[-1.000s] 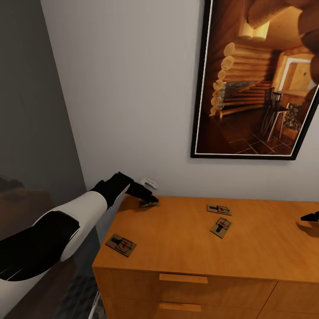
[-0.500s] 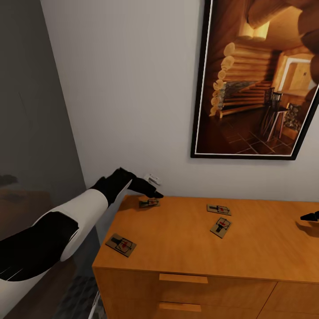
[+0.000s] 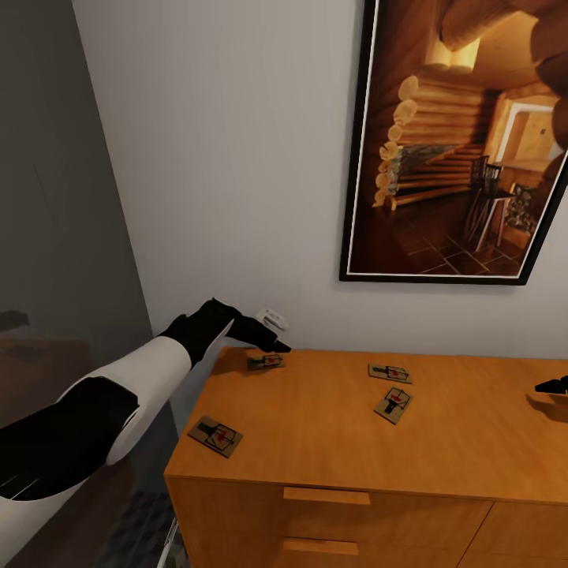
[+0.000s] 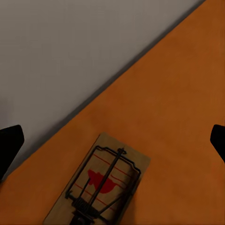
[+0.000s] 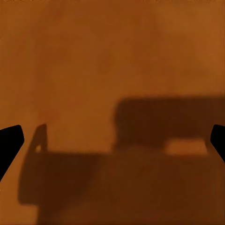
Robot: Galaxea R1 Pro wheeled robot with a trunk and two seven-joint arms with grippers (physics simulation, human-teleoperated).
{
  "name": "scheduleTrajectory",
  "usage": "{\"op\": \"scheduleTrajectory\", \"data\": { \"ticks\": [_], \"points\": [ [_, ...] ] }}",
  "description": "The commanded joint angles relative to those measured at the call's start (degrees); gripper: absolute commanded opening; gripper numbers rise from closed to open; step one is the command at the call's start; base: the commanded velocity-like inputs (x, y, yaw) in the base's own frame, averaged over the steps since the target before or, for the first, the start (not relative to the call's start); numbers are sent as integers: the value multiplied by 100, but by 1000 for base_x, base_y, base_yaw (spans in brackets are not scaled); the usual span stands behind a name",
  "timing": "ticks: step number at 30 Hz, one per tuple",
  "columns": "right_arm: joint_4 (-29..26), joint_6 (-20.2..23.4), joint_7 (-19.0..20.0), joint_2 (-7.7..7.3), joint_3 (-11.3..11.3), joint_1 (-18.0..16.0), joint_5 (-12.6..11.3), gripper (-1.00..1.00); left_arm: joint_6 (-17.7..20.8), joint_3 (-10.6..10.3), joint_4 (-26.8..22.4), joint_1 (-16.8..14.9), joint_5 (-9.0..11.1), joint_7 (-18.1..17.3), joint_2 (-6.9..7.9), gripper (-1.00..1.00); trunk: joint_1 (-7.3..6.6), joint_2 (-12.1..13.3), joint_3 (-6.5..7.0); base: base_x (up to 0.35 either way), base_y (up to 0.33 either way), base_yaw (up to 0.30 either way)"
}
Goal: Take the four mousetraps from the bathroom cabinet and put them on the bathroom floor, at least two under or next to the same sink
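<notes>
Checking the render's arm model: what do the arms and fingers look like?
Left arm: glossy white shell segments alternating with black ones, black wrist. Left gripper: black, a small white block beside it. Fingers show as plain black tips. Right gripper: black too. No cables or markings visible.

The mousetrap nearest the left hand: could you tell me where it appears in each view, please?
Head view: the mousetrap lies at the cabinet top's back left corner, just below the left hand.
Left wrist view: it lies low, between the fingertips.
Right wrist view: not visible.
Shared landmark: the orange cabinet top.
</notes>
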Motion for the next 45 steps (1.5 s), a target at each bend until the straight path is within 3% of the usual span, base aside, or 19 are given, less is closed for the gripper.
{"op": "scheduleTrajectory", "data": {
  "ticks": [1,24,38,45],
  "points": [
    [-6,17,37,-1,-20,-4,58,100,28,8,-2,-3,-20,-25,5,100,0,-4,-7,0,0,0],
    [2,17,49,-9,-20,-4,50,100,-280,8,319,-3,-15,-351,110,100,0,-4,-7,0,0,0],
    [3,17,50,-9,-20,-4,49,100,-307,8,397,-3,-30,-384,126,100,0,-4,-7,0,0,0],
    [3,17,50,-13,-20,-4,49,100,-352,8,405,-3,-33,-386,216,100,0,-4,-7,0,0,0]
  ]
}}
